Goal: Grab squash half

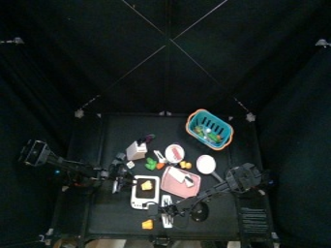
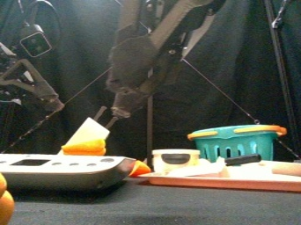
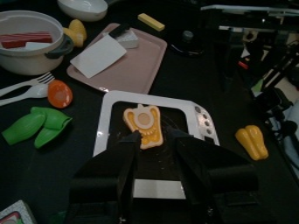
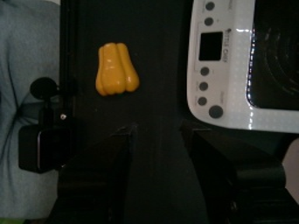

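Observation:
The squash half [image 4: 117, 70] is a small yellow-orange lobed chunk lying on the black table beside the white toy stove. The left wrist view shows the squash half [image 3: 251, 142] past the stove's edge. From above the squash half [image 1: 147, 224] sits near the table's front edge. My right gripper [image 4: 158, 131] hovers just short of it with jaws open and nothing between them; the chunk lies off to one side of the gap. My left gripper [image 1: 119, 180] rests by the stove [image 3: 152, 114], near a yellow lump [image 3: 142, 125] on it.
A pink board [image 3: 111, 61] with a cleaver, a white bowl [image 3: 30, 48], green pieces [image 3: 35, 127], an orange slice [image 3: 59, 92] and a fork lie beyond the stove. A teal basket [image 1: 211, 127] stands at the back right. The front edge is close to the squash half.

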Controlling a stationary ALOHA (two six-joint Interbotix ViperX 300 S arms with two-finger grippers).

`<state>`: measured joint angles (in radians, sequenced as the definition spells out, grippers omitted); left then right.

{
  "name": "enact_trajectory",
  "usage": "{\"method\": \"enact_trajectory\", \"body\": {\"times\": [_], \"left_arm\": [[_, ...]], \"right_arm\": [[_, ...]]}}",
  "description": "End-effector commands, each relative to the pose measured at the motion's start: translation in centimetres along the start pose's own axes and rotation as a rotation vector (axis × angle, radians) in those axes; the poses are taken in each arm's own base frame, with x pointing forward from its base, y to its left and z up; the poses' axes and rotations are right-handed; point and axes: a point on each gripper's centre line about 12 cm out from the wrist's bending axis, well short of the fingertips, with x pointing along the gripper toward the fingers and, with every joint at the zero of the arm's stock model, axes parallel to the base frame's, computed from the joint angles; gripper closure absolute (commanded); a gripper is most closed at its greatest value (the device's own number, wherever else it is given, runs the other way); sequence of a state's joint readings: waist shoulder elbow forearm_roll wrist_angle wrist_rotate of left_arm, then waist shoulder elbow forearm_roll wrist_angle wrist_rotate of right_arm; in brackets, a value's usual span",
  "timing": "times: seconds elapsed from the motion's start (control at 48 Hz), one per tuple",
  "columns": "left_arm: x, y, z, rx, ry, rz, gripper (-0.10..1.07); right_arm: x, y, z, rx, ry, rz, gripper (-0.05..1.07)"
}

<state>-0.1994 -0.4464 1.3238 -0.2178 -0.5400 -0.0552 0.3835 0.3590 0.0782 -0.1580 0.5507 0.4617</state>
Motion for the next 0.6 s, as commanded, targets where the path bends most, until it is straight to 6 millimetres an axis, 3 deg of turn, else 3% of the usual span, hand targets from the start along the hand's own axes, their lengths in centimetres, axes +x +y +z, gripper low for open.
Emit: {"method": "enact_trajectory", "body": {"times": [0.0, 0.188, 0.396, 0.583], "left_arm": [[0.2, -0.1, 0.4, -0.001, -0.010, -0.004, 0.25], [0.2, -0.1, 0.2, -0.001, 0.002, -0.003, 0.25], [0.2, -0.1, 0.2, -0.001, 0.002, -0.003, 0.25], [0.2, -0.1, 0.2, -0.001, 0.002, -0.003, 0.25]], "right_arm": [[-1.5, 1.1, 2.6, -0.003, -0.073, 0.026, 0.17], [-0.4, 2.6, 3.7, -0.037, -0.083, 0.028, 0.05], [1.5, 4.4, 4.0, -0.083, -0.058, 0.017, 0.05], [2.8, 4.8, 4.5, -0.093, -0.038, -0.006, 0.05]]}}
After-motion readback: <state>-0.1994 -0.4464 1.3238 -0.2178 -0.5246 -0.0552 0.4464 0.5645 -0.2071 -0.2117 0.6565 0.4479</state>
